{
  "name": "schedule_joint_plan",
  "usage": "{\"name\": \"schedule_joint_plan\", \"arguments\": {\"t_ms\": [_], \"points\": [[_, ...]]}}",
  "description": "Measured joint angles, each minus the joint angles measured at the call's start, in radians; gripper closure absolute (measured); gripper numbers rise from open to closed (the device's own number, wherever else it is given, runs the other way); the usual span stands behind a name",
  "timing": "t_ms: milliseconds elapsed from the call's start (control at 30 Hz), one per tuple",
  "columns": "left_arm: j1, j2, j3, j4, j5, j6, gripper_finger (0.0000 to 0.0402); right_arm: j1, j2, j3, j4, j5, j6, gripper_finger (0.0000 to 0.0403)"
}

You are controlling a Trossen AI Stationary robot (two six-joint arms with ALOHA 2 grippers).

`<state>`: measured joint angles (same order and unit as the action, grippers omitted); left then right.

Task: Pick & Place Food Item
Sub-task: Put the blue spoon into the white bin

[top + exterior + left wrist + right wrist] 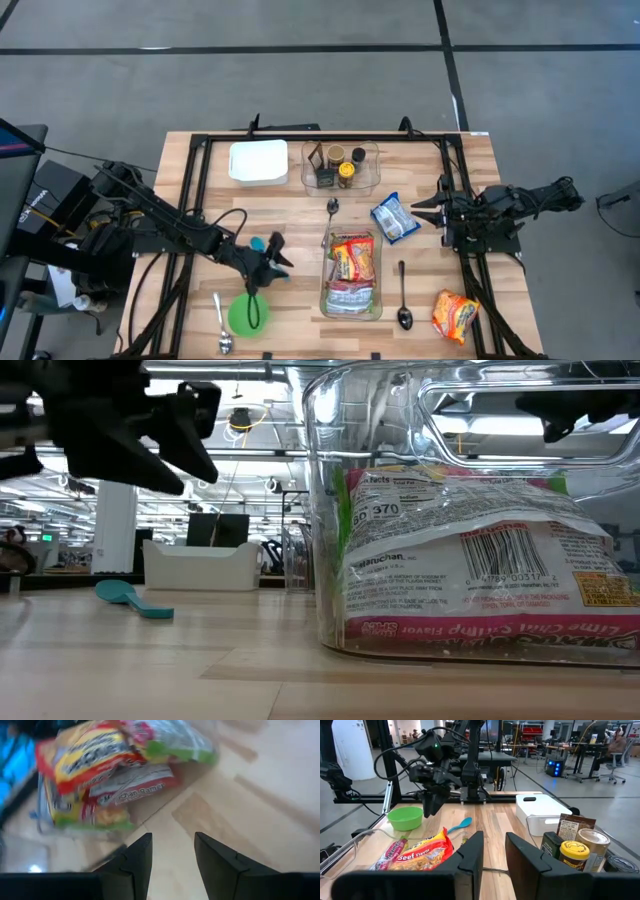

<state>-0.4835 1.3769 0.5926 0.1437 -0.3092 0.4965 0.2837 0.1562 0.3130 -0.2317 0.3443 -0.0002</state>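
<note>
Several instant-noodle packets lie in a clear container at the table's middle; in the low view one packet shows through its wall. A blue packet and an orange packet lie flat on the wood. My left gripper hovers open to the left of the container, slanting down toward it, nothing between its fingers. My right gripper waits level at the right, beside the blue packet, with a narrow gap between its fingers and nothing in it.
A teal spoon lies just behind the left gripper and a green bowl in front of it. A white tub and a clear tray of jars stand at the far edge. Metal spoons lie around the container.
</note>
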Motion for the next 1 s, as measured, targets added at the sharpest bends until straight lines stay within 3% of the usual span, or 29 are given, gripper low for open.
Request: {"name": "schedule_joint_plan", "arguments": {"t_ms": [100,233,467,1000], "points": [[0.0,0.0,0.0,-0.013,-0.017,0.116,0.0262,0.0,0.0,0.0,0.0,0.0,0.0,0.0328],[0.0,0.0,0.0,-0.036,-0.108,0.026,0.0262,0.0,0.0,0.0,0.0,0.0,0.0,0.0328],[-0.016,0.0,0.0,-0.12,-0.121,-0.033,0.0262,0.0,0.0,0.0,0.0,0.0,0.0,0.0328],[-0.017,0.0,0.0,-0.129,-0.078,-0.137,0.0262,-0.001,0.0,0.0,0.0,0.0,0.0,0.0328]]}}
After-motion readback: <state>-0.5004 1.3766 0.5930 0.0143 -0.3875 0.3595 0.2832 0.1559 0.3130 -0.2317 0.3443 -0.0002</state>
